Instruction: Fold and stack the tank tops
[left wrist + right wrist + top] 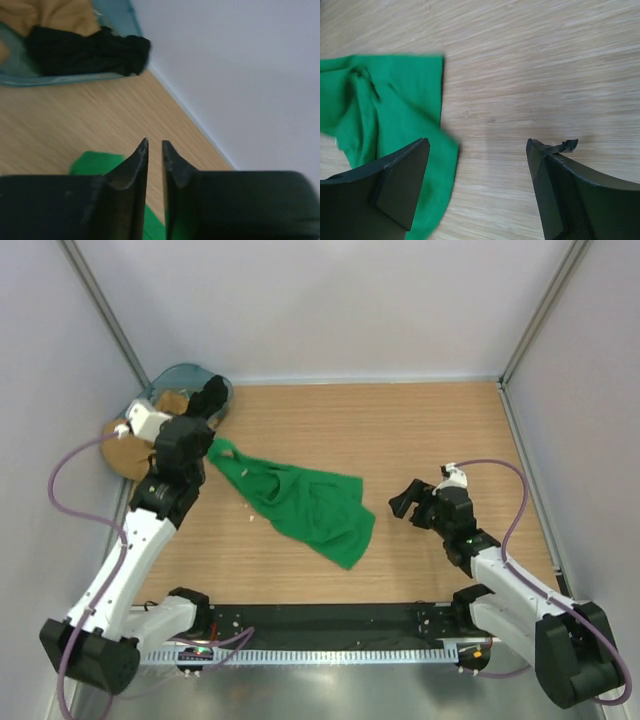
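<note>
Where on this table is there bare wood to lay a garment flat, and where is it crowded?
Bare wood runs along the far half of the table, from the basket to the right wall, and right of the green tank top around the open right pincer. Crowded: the far left corner, with basket, black tank top and left pincer.

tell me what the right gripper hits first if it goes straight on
Probably the bare table, just beside the green tank top; the open right gripper points down at it. One finger might brush the fabric, but depth is unclear.
</note>
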`<state>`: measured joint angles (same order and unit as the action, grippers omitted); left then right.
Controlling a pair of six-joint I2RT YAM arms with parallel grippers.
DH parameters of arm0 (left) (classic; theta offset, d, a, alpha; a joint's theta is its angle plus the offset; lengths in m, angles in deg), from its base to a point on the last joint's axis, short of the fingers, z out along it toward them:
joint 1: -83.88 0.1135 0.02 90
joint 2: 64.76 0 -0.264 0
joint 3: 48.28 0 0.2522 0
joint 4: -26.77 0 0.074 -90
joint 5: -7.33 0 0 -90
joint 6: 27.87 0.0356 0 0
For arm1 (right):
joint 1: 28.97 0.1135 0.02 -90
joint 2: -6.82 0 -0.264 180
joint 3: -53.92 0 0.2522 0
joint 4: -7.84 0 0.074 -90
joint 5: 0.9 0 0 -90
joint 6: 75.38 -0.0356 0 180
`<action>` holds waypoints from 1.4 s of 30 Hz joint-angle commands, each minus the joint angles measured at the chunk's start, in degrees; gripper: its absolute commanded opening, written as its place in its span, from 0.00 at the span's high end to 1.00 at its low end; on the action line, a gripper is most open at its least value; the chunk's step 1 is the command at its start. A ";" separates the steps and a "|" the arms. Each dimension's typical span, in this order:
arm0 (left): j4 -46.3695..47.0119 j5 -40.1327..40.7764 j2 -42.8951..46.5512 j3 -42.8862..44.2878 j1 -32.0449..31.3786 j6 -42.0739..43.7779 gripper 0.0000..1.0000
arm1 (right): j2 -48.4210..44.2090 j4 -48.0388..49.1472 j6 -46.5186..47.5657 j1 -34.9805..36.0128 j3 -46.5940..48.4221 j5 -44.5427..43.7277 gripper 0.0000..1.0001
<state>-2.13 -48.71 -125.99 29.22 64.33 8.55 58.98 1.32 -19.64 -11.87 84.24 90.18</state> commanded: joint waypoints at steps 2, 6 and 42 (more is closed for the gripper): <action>1.25 -0.46 9.80 -17.84 9.77 -11.89 0.49 | 3.81 4.35 1.74 2.49 1.90 2.61 0.17; 2.65 -4.24 15.78 -25.42 11.29 -9.18 0.12 | 10.14 5.32 3.32 6.18 4.88 3.93 0.22; -6.93 -23.49 -26.39 -6.44 -3.48 17.46 0.18 | 41.00 -8.92 2.62 12.87 29.67 -7.50 0.67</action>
<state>-8.36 -73.08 -151.09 20.30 60.81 23.66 98.78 -7.73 -16.30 1.00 111.85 81.90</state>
